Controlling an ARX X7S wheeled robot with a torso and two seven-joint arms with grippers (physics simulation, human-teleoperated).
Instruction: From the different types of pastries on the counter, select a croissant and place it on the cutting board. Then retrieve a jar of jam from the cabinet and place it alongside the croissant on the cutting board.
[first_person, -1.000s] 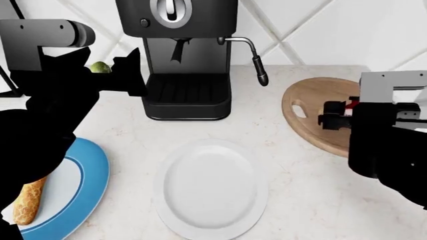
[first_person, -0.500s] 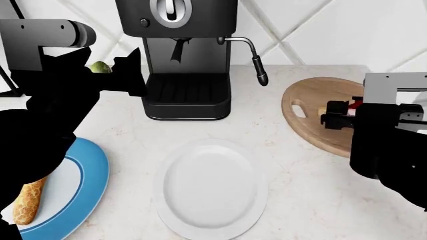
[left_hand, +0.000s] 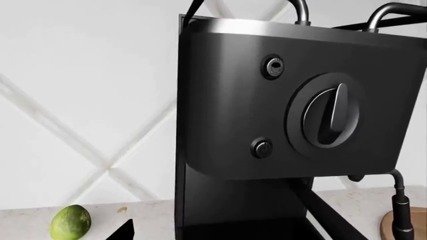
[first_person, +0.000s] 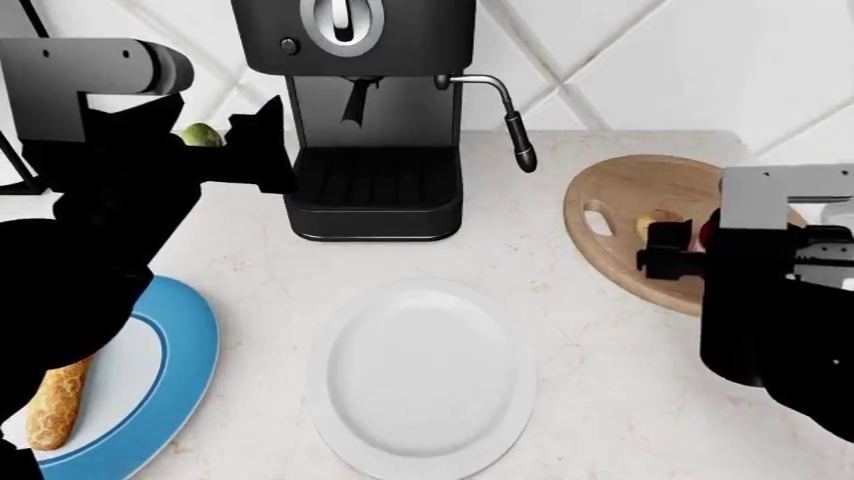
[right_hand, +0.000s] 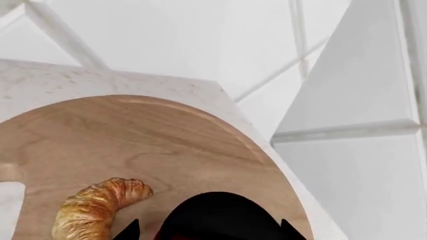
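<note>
A black espresso machine (first_person: 374, 120) stands against the white diagonally tiled wall (first_person: 667, 60), its steam wand (first_person: 514, 125) angled down — a green lime (left_hand: 70, 222) lies beside it. Nearer, a white oval plate (first_person: 424, 375) sits empty; a blue-rimmed plate (first_person: 167, 370) lies just beside.

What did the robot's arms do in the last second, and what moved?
The right gripper slid toward the robot over the cutting board, uncovering the croissant lying there. A red item shows at that gripper; whether it is gripped is unclear. The left gripper, white plate and coffee machine stayed put.
</note>
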